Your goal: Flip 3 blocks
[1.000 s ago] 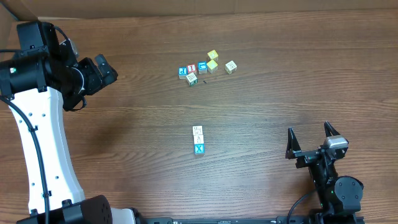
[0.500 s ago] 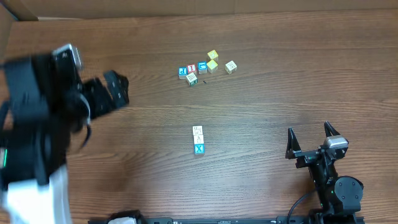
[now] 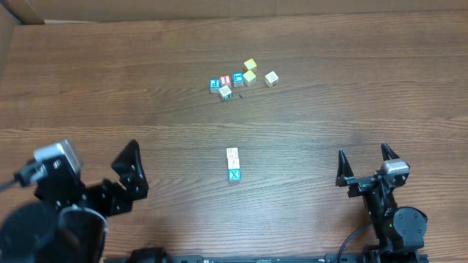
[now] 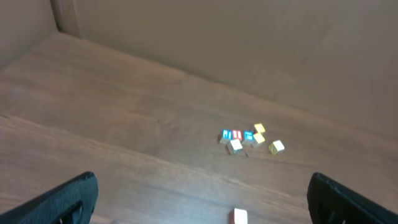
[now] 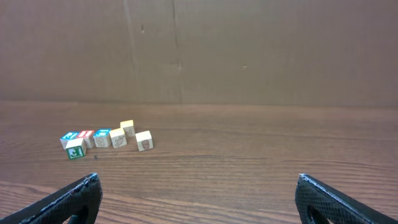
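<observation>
Broadly, spread across every view: the wood-grain counter, carrying everything. Next in size, the left arm, low at the near-left corner and somewhat blurred; left jaws spread wide, gripping nothing, pointed across the wood toward the middle. Seems a standoff pose, well apart from any cube. Opposite, at the near-right edge, the smaller right arm; right jaws likewise wide and empty, showing only as dark tips in the lower corners of the right wrist view. Looks like a rest posture, keeping the centre open for an approach.

Further back, near the far middle, a loose cluster of spare cubes: yellow, red-faced, blue-faced, cream, some touching. Probably set aside there to avoid confusion with the work pieces.

Smallest, and central: the three blocks, lined up touching in a short row running away from the robot, between the two arms and well apart from the cluster. Nearest the robot, the blue X block; behind it, two cream blocks. Likely laid out mid-counter to sit within reach of either arm. From the left wrist view, only the row's far block, at the bottom edge; from the right wrist view, none of the row. No flip visibly under way.
</observation>
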### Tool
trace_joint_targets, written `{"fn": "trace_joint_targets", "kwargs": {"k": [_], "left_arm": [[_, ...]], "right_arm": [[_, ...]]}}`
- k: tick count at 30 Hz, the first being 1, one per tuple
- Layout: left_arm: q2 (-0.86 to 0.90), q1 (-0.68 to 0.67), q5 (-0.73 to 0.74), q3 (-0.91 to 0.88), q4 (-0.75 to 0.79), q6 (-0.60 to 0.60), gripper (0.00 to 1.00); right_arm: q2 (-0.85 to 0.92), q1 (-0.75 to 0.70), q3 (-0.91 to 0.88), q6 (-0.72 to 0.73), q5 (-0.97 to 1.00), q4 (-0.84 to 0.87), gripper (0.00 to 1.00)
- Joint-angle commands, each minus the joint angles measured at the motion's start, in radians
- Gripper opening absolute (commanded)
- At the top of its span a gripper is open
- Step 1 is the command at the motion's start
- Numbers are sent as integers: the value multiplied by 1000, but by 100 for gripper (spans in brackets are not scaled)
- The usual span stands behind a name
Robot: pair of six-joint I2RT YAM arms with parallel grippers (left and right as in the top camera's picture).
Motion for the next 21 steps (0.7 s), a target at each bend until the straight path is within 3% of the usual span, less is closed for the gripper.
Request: {"fn": "trace_joint_targets", "kwargs": {"k": [1, 12, 16, 21], "left_arm": [[-161, -4, -21, -166, 153, 19, 100], [-576, -2, -60, -596, 885, 19, 100], [-631, -3, -69, -720, 1062, 18, 99], [-633, -3, -69, -868, 1173, 18, 99]], "right_arm": [[-12, -1, -11, -4, -1, 4, 100], [-12, -1, -11, -3, -1, 4, 100], [-12, -1, -11, -3, -1, 4, 100], [-12, -1, -11, -4, -1, 4, 100]]}}
